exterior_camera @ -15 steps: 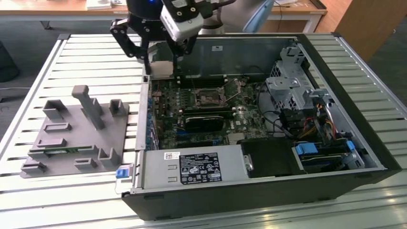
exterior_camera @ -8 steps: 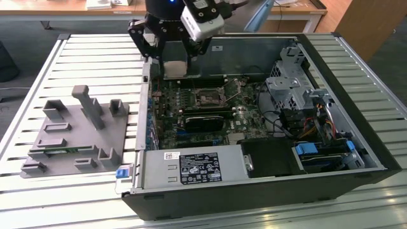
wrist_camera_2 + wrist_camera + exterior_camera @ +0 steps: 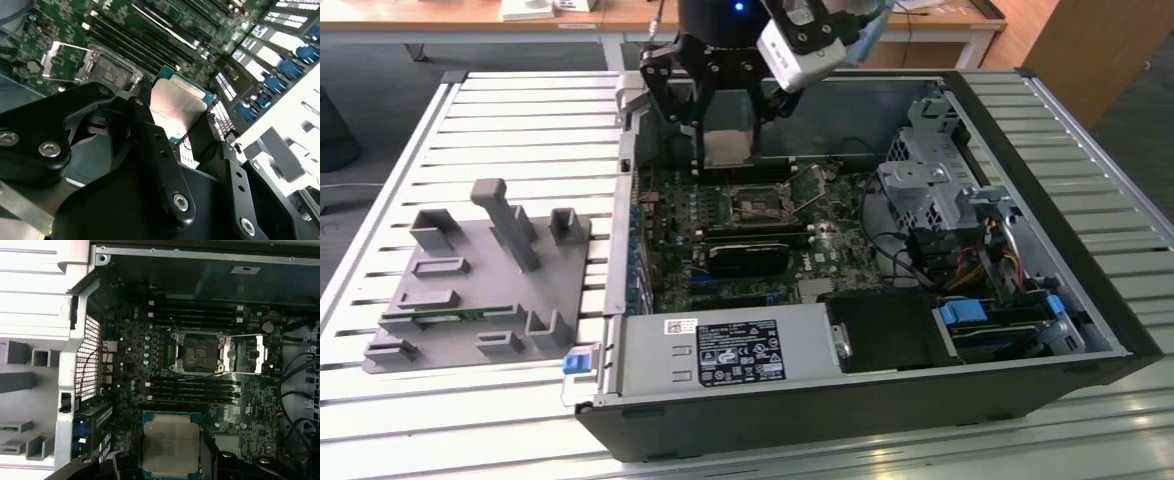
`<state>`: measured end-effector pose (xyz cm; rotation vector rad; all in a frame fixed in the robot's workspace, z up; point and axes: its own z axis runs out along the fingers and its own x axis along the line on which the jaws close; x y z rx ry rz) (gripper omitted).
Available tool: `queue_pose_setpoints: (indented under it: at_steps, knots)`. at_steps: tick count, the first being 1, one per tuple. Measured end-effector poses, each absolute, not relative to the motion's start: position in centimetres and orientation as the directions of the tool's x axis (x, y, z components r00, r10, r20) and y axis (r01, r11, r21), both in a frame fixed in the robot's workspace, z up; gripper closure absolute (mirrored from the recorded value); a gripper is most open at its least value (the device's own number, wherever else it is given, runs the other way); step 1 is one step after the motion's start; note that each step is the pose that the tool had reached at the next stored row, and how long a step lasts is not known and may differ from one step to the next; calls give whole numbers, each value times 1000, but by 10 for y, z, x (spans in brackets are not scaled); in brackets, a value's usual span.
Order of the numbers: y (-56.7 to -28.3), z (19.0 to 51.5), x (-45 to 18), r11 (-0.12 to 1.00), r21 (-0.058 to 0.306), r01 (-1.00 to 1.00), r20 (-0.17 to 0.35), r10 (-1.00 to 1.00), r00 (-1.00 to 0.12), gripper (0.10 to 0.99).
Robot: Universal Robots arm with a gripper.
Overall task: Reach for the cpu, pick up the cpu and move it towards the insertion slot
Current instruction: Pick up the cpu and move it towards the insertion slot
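1. The pincer (image 3: 175, 117) is gripping the cpu (image 3: 171, 447) by its edges, above the motherboard.
2. The insertion slot (image 3: 199, 353) is lying open nearby; keeping the chip level and square matters.

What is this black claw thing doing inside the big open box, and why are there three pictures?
The claw is a robot arm's gripper. The box is an opened computer case lying on a slatted table. One picture comes from a camera standing nearby; the other two come from cameras riding on the arm. The gripper is pinching a small square chip, the cpu, above the green board. The dark square with a silver frame is the insertion slot, still empty. A grey holder sits beside the case.
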<state>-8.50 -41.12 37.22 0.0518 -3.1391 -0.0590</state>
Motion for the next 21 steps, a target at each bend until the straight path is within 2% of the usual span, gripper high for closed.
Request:
queue_pose_setpoints:
  at_steps: [12, 21]
  knots:
    - [-393, 373, -64, 999, 39, -33, 1, -33, -999, 541]
    - [-365, 375, -64, 999, 39, -33, 1, -33, -999, 541]
